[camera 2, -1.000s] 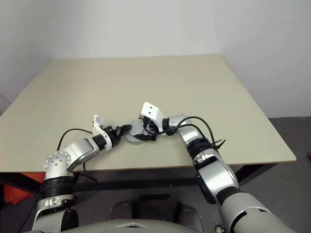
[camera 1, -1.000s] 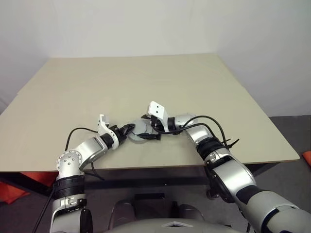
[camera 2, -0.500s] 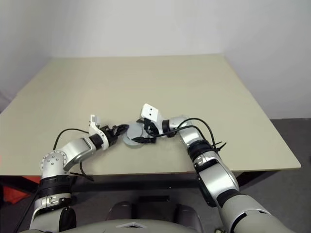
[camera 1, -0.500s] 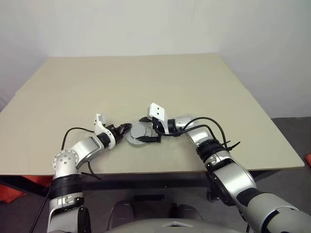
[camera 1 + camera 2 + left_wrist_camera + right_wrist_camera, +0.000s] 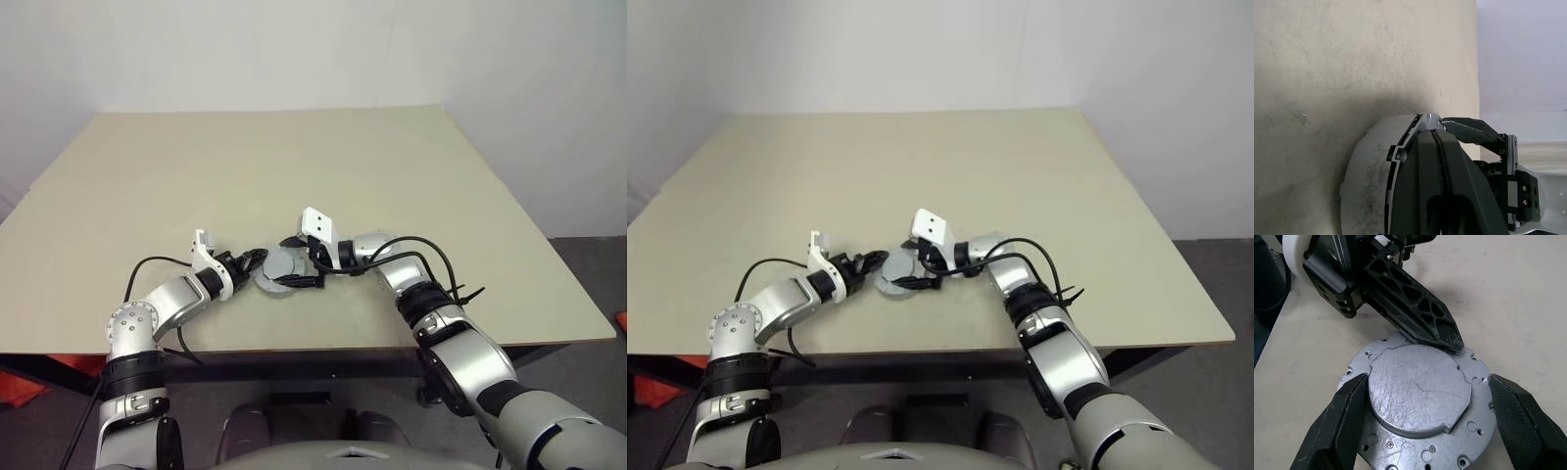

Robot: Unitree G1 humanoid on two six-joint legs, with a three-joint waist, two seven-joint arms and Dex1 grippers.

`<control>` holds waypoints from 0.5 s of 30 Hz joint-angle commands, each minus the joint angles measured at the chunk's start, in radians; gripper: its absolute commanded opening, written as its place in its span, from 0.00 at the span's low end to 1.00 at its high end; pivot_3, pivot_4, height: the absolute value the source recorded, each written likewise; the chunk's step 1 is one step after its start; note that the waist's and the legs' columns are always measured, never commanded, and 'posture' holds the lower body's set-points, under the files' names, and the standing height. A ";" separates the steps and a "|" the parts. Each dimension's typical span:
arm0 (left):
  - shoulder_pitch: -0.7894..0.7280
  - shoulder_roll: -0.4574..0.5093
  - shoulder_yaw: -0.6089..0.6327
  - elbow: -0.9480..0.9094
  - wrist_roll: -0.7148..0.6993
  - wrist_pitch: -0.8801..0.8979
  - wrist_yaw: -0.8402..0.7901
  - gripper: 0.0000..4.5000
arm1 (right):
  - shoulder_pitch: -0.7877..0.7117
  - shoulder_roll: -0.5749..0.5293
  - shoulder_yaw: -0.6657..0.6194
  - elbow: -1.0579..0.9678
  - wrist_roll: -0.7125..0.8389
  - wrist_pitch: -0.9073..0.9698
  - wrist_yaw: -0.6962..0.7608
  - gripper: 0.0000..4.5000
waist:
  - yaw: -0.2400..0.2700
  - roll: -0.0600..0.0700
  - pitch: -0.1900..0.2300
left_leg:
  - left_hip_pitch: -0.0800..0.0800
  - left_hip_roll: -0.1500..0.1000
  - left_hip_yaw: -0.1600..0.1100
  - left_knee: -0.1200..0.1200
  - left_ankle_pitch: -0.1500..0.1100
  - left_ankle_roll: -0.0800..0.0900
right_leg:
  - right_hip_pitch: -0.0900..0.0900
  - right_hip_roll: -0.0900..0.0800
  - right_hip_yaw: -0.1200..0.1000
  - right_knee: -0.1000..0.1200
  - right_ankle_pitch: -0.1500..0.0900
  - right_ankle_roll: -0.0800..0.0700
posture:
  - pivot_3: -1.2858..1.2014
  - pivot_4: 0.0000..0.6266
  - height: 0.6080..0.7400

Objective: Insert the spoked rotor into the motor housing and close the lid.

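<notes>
The right gripper stands wide open, its two black fingers flanking the lid at lower centre of the head views, gripping nothing. The left gripper, fingers pressed together and empty, rests its tip on the lid's rim. The lid lies flat on the motor housing, near the front edge of the beige table.

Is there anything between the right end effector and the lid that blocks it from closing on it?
Nothing visible blocks it. The right end effector is open, one finger on each side of the lid. The shut left end effector rests its tip on the lid's far edge, outside the gap between those fingers.
</notes>
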 commanded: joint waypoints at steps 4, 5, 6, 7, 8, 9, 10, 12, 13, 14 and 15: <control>-0.004 0.023 0.005 0.008 0.013 0.009 -0.002 0.00 | -0.005 -0.003 -0.042 0.011 0.016 0.045 -0.031 0.97 | -0.001 0.000 0.000 | 0.000 0.000 0.000 0.000 0.000 0.000 | 0.000 0.000 0.000 0.000 0.000 0.000 | 0.52 0.00 1.00; -0.004 0.024 0.005 0.009 0.014 0.008 -0.003 0.00 | -0.009 0.001 -0.053 0.005 0.029 0.055 -0.030 0.97 | -0.001 0.000 0.000 | 0.000 0.000 0.000 0.000 0.000 0.000 | 0.000 0.000 0.000 0.000 0.000 0.000 | 0.52 0.00 1.00; -0.004 0.024 0.005 0.010 0.015 0.007 -0.004 0.00 | -0.013 0.005 -0.063 -0.002 0.043 0.068 -0.028 0.97 | -0.001 0.000 0.000 | 0.000 0.000 0.000 0.001 0.000 0.000 | 0.000 0.000 0.000 0.000 0.000 -0.001 | 0.52 0.00 1.00; -0.005 0.024 0.004 0.011 0.017 0.006 -0.004 0.00 | -0.016 0.008 -0.072 -0.013 0.057 0.083 -0.022 0.97 | -0.001 0.000 0.000 | 0.000 0.000 0.000 0.001 0.000 0.000 | -0.001 0.000 0.000 0.000 0.000 -0.001 | 0.52 0.00 1.00; -0.006 0.024 0.004 0.013 0.018 0.006 -0.005 0.00 | -0.019 0.010 -0.079 -0.023 0.069 0.096 -0.016 0.97 | -0.001 0.000 0.000 | 0.000 0.001 0.000 0.001 0.000 0.000 | -0.001 0.000 0.000 0.000 0.001 -0.001 | 0.52 0.00 1.00; -0.007 0.024 0.003 0.015 0.020 0.005 -0.006 0.00 | -0.021 0.012 -0.086 -0.033 0.082 0.111 -0.009 0.97 | -0.001 0.000 0.000 | 0.000 0.001 0.000 0.002 0.000 0.000 | -0.002 0.001 0.000 0.001 0.001 -0.002 | 0.52 0.00 1.00; -0.008 0.024 0.003 0.016 0.022 0.004 -0.007 0.00 | -0.022 0.015 -0.093 -0.045 0.096 0.129 -0.002 0.97 | -0.001 0.000 0.000 | -0.001 0.001 0.000 0.003 0.000 0.000 | -0.002 0.001 0.000 0.001 0.001 -0.002 | 0.52 0.00 1.00; -0.011 0.025 0.006 0.020 0.026 0.002 -0.008 0.00 | -0.023 0.017 -0.103 -0.064 0.113 0.155 0.008 0.97 | -0.001 0.000 0.000 | -0.004 0.001 0.000 0.005 0.000 0.000 | -0.004 0.001 -0.001 0.001 0.002 -0.003 | 0.52 0.00 1.00; -0.014 0.027 0.008 0.024 0.029 0.000 -0.009 0.00 | -0.022 0.017 -0.104 -0.070 0.113 0.158 0.009 0.97 | -0.001 0.000 0.000 | -0.005 0.001 0.000 0.006 0.000 0.000 | -0.005 0.001 -0.001 0.002 0.002 -0.004 | 0.52 0.00 1.00; -0.018 0.030 0.011 0.027 0.031 -0.001 -0.011 0.00 | -0.020 0.016 -0.103 -0.075 0.109 0.156 0.008 0.97 | 0.000 0.000 0.000 | -0.006 0.001 0.000 0.007 0.000 0.000 | -0.006 0.001 -0.001 0.002 0.002 -0.004 | 0.52 0.00 1.00; -0.020 0.033 0.014 0.029 0.032 -0.001 -0.012 0.00 | -0.016 0.015 -0.101 -0.078 0.103 0.151 0.007 0.97 | -0.001 0.000 0.000 | -0.007 0.001 0.000 0.007 0.000 0.001 | -0.006 0.001 -0.001 0.002 0.003 -0.004 | 0.52 0.00 1.00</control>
